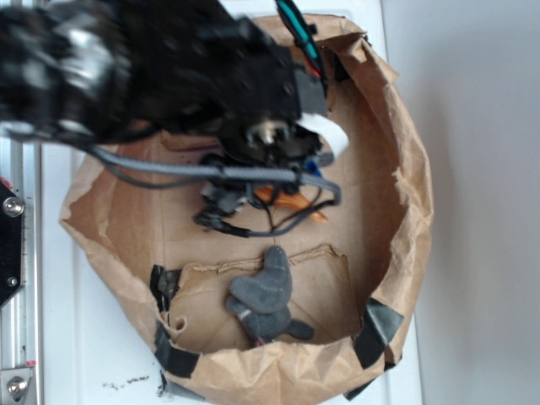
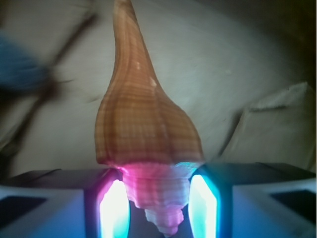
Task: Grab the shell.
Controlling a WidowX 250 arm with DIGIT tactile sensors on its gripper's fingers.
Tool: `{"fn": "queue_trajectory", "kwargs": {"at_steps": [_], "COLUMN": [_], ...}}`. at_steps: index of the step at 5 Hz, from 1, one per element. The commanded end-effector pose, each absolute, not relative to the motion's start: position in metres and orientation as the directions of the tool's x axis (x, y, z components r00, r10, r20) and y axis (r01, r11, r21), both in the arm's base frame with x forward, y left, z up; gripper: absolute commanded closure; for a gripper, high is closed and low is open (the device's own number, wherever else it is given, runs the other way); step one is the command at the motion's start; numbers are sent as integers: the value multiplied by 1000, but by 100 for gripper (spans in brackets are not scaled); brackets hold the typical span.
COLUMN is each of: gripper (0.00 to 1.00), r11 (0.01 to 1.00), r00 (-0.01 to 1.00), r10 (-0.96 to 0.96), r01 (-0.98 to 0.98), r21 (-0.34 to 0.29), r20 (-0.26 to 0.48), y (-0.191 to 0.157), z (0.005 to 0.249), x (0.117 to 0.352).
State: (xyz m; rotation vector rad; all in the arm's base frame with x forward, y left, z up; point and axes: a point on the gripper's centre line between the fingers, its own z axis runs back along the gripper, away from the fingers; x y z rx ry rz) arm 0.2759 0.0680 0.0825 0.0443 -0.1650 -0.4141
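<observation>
In the wrist view the orange-brown ribbed shell [image 2: 146,124] fills the middle, its long pointed tail running up and away from me. Its stepped spire sits between my two glowing pads [image 2: 115,208], lit pink on the left and cyan on the right. The shell's shoulder meets both fingertips, so my gripper [image 2: 157,173] is shut on it. In the exterior view my gripper [image 1: 266,187] is low inside the paper basin. Only an orange sliver of the shell [image 1: 293,202] shows below the black arm and its cables.
A crumpled brown paper wall [image 1: 409,194] rings the work area, patched with black tape [image 1: 378,331]. A grey plush toy [image 1: 266,299] lies on a paper flap at the front. Loose black cables [image 1: 253,226] hang under the arm. A metal rail [image 1: 18,337] runs along the left.
</observation>
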Motion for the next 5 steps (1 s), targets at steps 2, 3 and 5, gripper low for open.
{"fn": "queue_trajectory", "kwargs": {"at_steps": [2, 3, 5], "gripper": [100, 100, 100], "r11": [911, 926, 948], "r00": [876, 899, 917], "r10": [-404, -372, -316], "r01": [412, 377, 297], "r21": [27, 24, 114], "r20": [264, 230, 243], "y": [49, 38, 17], "z": [173, 181, 193], "x": [260, 264, 257]}}
